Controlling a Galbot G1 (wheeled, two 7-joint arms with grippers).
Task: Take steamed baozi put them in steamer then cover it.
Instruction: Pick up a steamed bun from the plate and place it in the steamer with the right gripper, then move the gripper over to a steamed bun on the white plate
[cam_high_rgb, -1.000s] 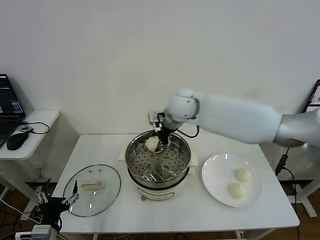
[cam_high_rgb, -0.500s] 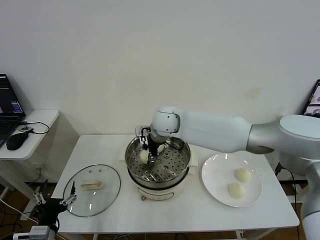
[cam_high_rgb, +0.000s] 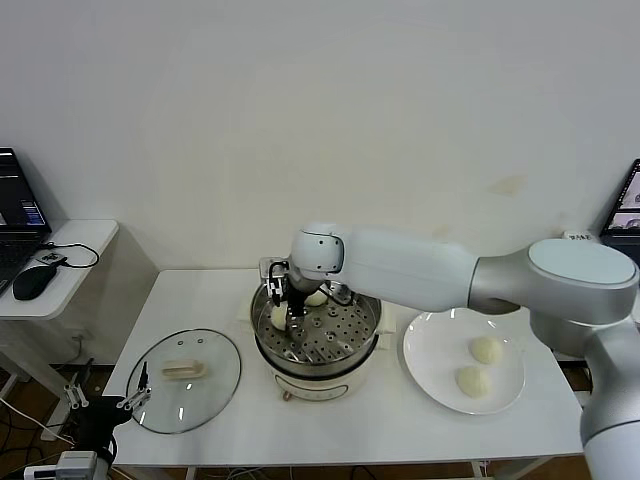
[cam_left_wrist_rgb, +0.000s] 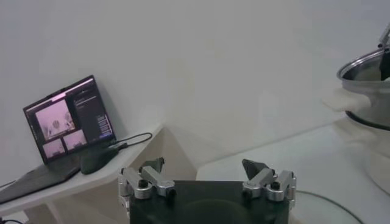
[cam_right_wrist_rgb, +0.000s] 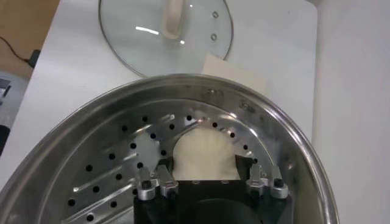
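Observation:
The steel steamer (cam_high_rgb: 352, 343) stands mid-table. My right gripper (cam_high_rgb: 280, 312) reaches into it at the left side of its perforated tray (cam_right_wrist_rgb: 109, 152). Its fingers press the flanks of one steamed baozi (cam_right_wrist_rgb: 204, 147), which rests low on the tray. A second baozi (cam_high_rgb: 316, 298) lies at the back of the tray. Two more baozi (cam_high_rgb: 487, 350) (cam_high_rgb: 472, 381) wait on the white plate (cam_high_rgb: 430, 350). The glass cover (cam_high_rgb: 184, 379) lies flat on the table's left. My left gripper (cam_left_wrist_rgb: 203, 165) hangs open and idle above table height, just off the table's front left corner.
A side table (cam_high_rgb: 70, 250) at the far left carries a laptop (cam_left_wrist_rgb: 67, 122) and a mouse (cam_high_rgb: 33, 281). The cover's cream handle (cam_right_wrist_rgb: 174, 11) shows just past the steamer rim (cam_right_wrist_rgb: 201, 82). The wall stands close behind the table.
My right gripper has carried the baozi from the back of the steamer toward its left side and lowered it onto the tray. The left arm has not moved.

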